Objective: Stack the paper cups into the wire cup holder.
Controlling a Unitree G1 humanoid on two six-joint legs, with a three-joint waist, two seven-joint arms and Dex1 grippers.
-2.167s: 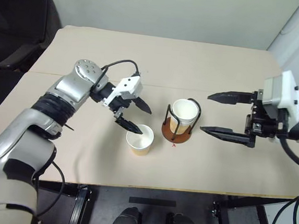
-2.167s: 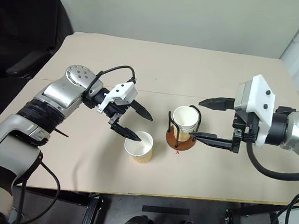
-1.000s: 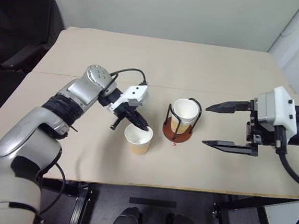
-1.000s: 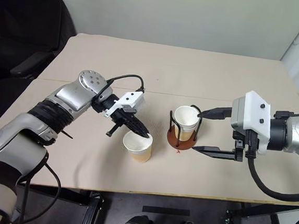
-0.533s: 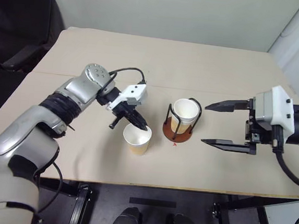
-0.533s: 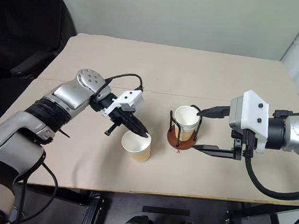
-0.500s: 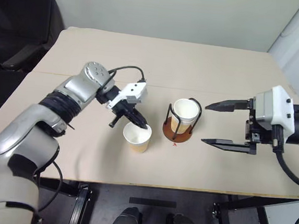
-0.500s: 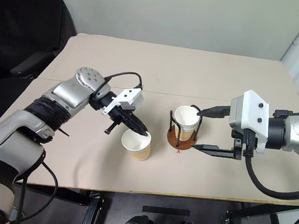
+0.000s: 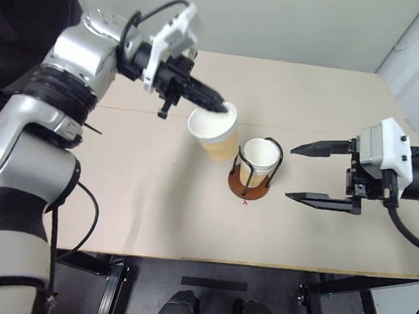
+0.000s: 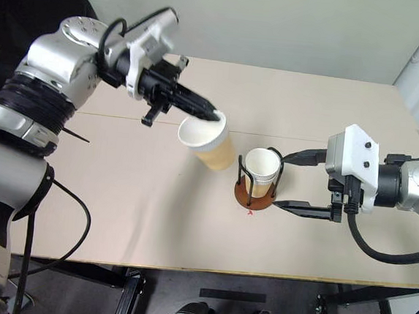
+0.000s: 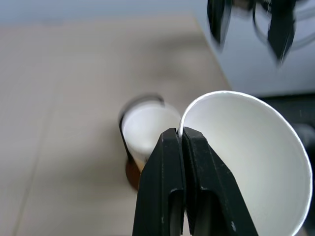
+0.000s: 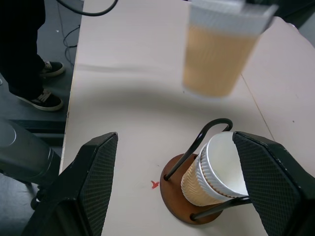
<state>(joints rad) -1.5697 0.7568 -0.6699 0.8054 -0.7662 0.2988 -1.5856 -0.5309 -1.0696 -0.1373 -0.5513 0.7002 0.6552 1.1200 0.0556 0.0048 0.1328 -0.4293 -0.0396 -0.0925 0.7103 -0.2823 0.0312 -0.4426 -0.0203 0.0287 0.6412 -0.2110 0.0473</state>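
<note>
Tan-walled, white-rimmed paper cup (image 10: 203,143) hangs clear of the table, its rim pinched between the left gripper's (image 10: 211,116) clenched jaws. Beside and below waits the brown-based black wire cup holder (image 10: 255,192), already holding nested cups (image 10: 260,170). Next comes centring and lowering. The right gripper (image 10: 290,180) stands released just beside the holder.

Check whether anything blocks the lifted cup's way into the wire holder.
Nothing visible does. The paper cup in the left gripper hangs beside the wire cup holder, whose top is open above the cups already nested inside.
</note>
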